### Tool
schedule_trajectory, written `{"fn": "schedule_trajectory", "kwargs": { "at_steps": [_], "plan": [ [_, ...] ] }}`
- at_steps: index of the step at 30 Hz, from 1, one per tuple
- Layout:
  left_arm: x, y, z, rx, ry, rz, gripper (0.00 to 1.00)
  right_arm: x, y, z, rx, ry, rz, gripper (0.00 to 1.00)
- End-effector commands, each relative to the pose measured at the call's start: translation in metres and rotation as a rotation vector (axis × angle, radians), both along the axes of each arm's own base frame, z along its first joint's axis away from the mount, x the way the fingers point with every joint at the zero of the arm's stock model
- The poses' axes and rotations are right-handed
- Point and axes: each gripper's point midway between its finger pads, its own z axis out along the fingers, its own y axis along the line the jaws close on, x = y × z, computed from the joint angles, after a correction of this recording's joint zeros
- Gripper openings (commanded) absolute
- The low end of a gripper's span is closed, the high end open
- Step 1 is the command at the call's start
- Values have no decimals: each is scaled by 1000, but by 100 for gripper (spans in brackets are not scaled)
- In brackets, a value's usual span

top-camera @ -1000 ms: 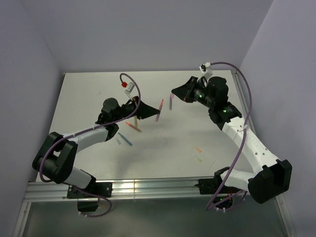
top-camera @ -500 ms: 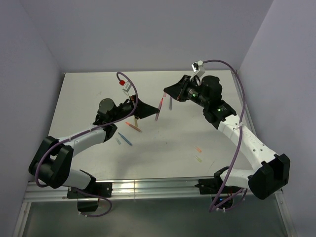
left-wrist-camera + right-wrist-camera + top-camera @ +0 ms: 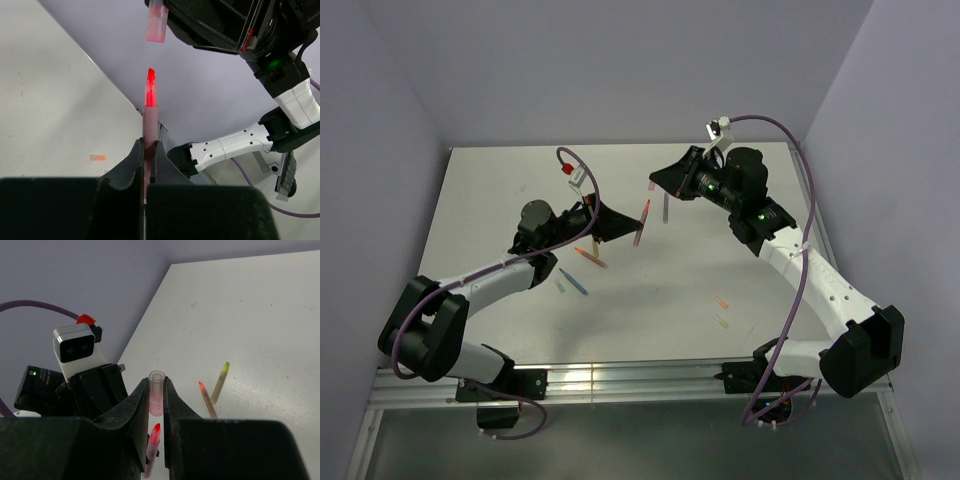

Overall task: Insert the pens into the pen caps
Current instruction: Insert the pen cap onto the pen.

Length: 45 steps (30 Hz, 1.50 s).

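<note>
Swinging in from the right of the overhead view, the right arm [image 3: 790, 255] has carried its pink cap [image 3: 156, 396] leftward over the last second. The left arm [image 3: 490, 272] has shifted only slightly. The cap now hangs close to the tip of the pink-red pen [image 3: 149, 102], near the centre of the overhead view and raised above the desk [image 3: 490, 200].

The left jaws are clenched on the pen's barrel, with the bright tip pointing away from them toward the cap. The right jaws are clamped on the cap's sides.

In the left wrist view the cap sits at upper centre. It is clear of the tip and a touch to its right, so the two are near but not touching or quite in line.

The approach looks nearly done. A small sideways correction seems needed before pushing them together.

An orange pen [image 3: 590, 257] and a blue pen [image 3: 572, 282] lie left of centre. Two loose caps [image 3: 721, 312] lie at lower right.
</note>
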Motion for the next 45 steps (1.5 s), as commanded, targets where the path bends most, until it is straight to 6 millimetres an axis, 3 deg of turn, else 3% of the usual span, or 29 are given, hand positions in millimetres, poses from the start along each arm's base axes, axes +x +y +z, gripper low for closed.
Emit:
{"fn": "schedule_trajectory", "kwargs": {
  "at_steps": [1, 24, 45],
  "plan": [
    [-5, 0, 20, -28, -74, -17, 0, -1, 4, 28, 34, -76, 17, 0],
    [-4, 4, 22, -27, -81, -2, 0, -7, 9, 2, -12, -30, 22, 0],
    [1, 9, 24, -35, -82, 15, 0, -7, 14, -5, -27, -14, 31, 0]
  ]
}}
